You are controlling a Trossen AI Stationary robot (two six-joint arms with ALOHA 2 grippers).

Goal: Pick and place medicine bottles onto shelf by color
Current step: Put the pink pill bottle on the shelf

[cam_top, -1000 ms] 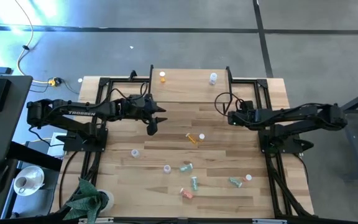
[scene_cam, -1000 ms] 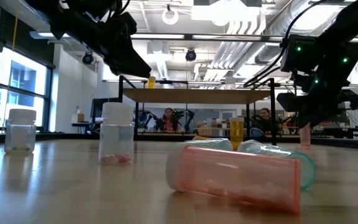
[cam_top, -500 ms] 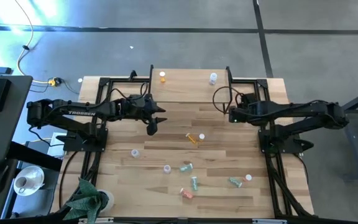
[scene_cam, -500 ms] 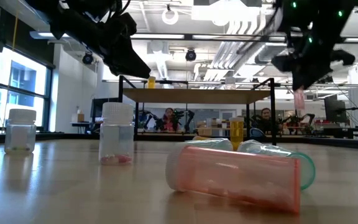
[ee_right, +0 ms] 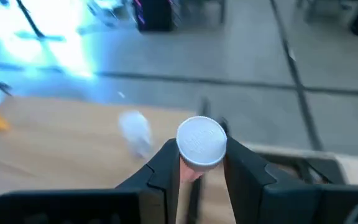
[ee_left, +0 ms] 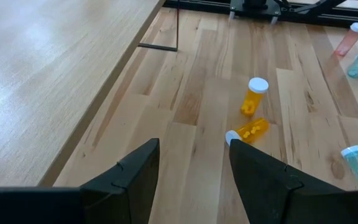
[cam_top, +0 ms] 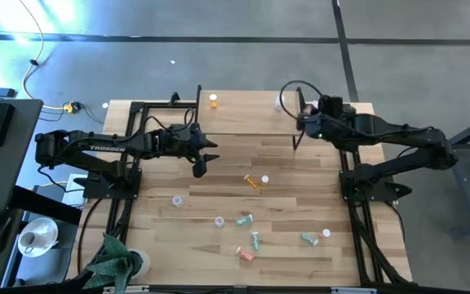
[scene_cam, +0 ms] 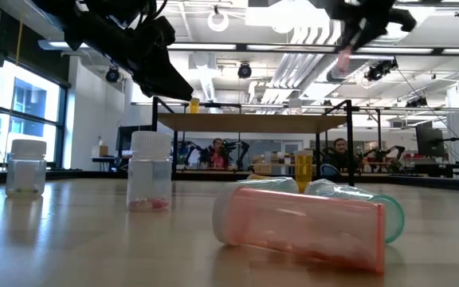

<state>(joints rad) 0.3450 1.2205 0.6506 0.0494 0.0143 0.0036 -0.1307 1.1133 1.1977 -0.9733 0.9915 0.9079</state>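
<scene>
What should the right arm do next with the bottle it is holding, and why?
Probably carry it a little further over the shelf and lower it there. The right gripper is shut on a white-capped pink bottle, raised at the shelf's right end beside the clear bottle, not yet set down.

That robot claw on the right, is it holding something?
Yes: the right gripper is shut on a white-capped pink bottle.

A green plant is seen at the lower left; a yellow cable is draped at the upper left.
</scene>
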